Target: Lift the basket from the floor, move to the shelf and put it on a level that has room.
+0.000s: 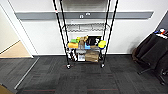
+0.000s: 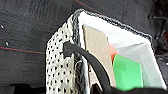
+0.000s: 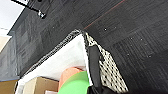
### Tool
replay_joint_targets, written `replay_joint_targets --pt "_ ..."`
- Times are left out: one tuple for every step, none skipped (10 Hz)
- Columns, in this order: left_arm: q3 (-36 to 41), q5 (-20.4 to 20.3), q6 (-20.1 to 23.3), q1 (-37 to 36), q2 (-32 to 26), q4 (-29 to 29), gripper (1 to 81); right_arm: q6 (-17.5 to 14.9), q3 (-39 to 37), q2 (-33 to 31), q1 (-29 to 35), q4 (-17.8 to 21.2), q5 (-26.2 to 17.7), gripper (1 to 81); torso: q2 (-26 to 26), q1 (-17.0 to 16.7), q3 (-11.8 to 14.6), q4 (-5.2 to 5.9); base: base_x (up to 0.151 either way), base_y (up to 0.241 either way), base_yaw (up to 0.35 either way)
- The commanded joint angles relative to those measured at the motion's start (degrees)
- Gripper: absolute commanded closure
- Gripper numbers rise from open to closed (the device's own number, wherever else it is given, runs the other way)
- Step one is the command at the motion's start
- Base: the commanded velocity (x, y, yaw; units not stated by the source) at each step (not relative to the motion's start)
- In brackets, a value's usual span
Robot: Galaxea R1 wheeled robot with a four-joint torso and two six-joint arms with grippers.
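Observation:
The basket (image 2: 62,72) is cream with a dark speckled weave and a white lining. It hangs above the dark carpet floor (image 2: 25,32) and holds a cardboard piece, an orange thing and a green block. My left gripper (image 2: 75,53) is shut on the basket's rim at one end, a dark finger lying on the outer wall. My right gripper (image 3: 88,55) is shut on the rim of the basket (image 3: 110,72) at the other end. Straight ahead stands the shelf (image 1: 85,32), a black wire rack against the white wall. Its grey wire-grid level (image 1: 86,27) looks bare.
The rack's lower tiers carry yellow, green and blue items (image 1: 86,42) and a brown cardboard box (image 1: 91,56). A black-draped table (image 1: 152,50) stands at the right. Tan wooden flooring (image 1: 16,51) begins at the left behind a metal strip (image 1: 26,73). Open carpet (image 1: 82,80) stretches up to the rack.

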Motion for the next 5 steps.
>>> replay_joint_targets --pt "2.9 2.3 0.5 -5.3 -1.8 -1.7 81.1 0.5 1.9 -1.5 4.8 -1.0 -1.5 81.1 5.6 -3.6 5.0 0.0 0.0 0.0 0.0" --pt "2.9 2.3 0.5 -5.3 -1.7 -1.7 81.1 0.5 2.0 -1.5 4.3 -1.0 -1.5 81.1 7.5 -4.9 6.7 0.0 0.0 0.0 0.0" --pt "2.9 2.3 0.6 -4.9 -1.7 -1.6 81.1 0.5 2.2 -1.5 3.8 -1.4 -1.5 81.1 9.4 -6.1 7.9 0.0 0.0 0.0 0.0" --pt "2.9 2.3 0.6 -4.3 -1.8 -1.4 81.1 0.4 2.2 -1.4 3.0 -1.4 -1.4 81.1 11.2 -7.3 4.8 0.0 0.0 0.0 0.0" --pt "2.8 1.8 0.8 -3.7 -1.8 -1.0 81.1 0.4 2.1 -1.3 2.2 -2.2 -1.4 81.1 12.9 -8.5 6.0 0.0 0.0 0.0 0.0"
